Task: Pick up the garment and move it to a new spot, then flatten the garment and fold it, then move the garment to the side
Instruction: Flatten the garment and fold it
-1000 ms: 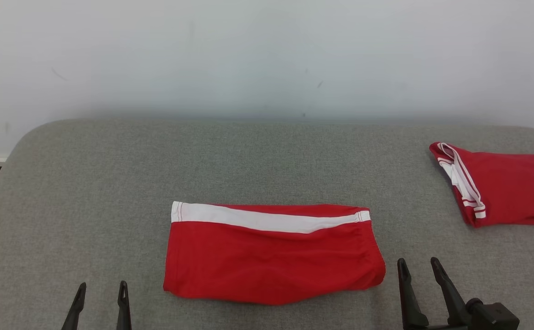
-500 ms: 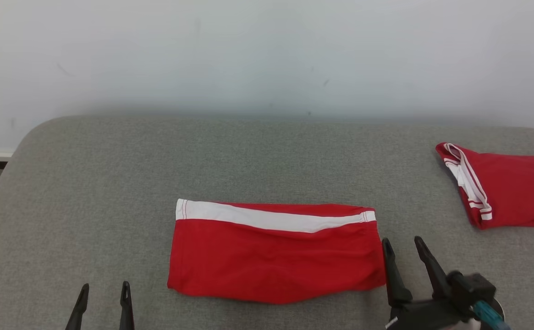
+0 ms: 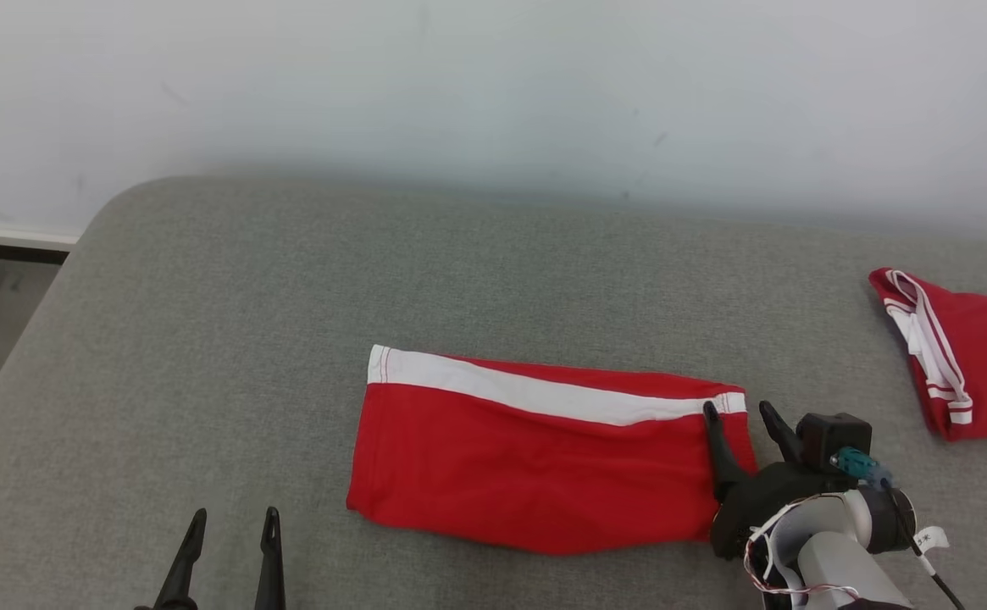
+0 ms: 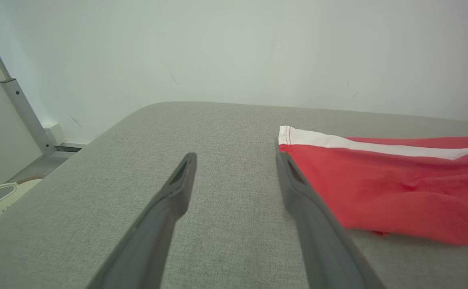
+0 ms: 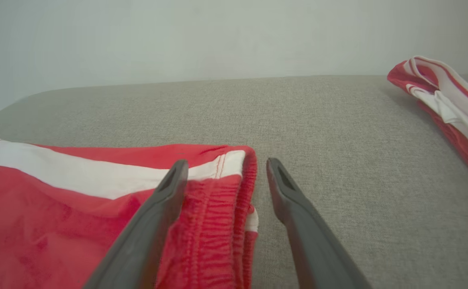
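Red garment (image 3: 535, 457) is lying lower-middle of frame, long axis running left-right. The right gripper (image 3: 737, 412) is pointing up-frame, jaws apart, straddling its right end; the left gripper (image 3: 233, 518) is sitting bottom-left, also apart.

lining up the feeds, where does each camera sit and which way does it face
head: on the head, facing forward and down at the folded red shorts on the grey surface; left gripper and right gripper show, open.
left wrist: on that arm, facing the shorts' left end past its fingers.
right wrist: on that arm, fingers astride the shorts' right edge.
shared: all show the shorts.
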Available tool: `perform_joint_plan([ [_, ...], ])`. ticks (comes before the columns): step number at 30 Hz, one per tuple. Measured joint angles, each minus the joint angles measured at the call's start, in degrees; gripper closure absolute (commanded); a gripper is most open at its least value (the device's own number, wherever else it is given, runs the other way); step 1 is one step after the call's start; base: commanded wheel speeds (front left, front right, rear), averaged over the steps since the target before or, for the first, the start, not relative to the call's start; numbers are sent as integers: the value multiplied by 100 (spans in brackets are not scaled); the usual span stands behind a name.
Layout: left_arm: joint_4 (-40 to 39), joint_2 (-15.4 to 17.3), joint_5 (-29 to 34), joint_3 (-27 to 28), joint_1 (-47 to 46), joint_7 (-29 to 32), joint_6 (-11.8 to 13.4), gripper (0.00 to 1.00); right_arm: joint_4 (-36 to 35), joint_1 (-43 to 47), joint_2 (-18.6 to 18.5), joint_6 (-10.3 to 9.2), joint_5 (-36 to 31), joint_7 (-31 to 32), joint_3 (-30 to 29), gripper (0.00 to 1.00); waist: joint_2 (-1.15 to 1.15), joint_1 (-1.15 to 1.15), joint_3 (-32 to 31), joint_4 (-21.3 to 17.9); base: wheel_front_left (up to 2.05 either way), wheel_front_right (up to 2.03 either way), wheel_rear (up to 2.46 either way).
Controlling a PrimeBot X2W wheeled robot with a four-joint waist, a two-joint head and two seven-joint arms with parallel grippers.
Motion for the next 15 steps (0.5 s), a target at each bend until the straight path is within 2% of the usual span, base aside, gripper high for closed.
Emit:
perform_joint_plan([
  [8, 57, -12, -15, -13, -16, 0, -2, 0, 1166, -308, -1, 0, -10, 160, -242, 0, 0, 0, 69, 156, 0, 0, 0],
  [15, 149, -14, -51, -9, -142, 0, -25, 0, 1684, -553, -5, 0, 564, 387, 126, 0, 0, 0, 150, 68, 0, 0, 0],
])
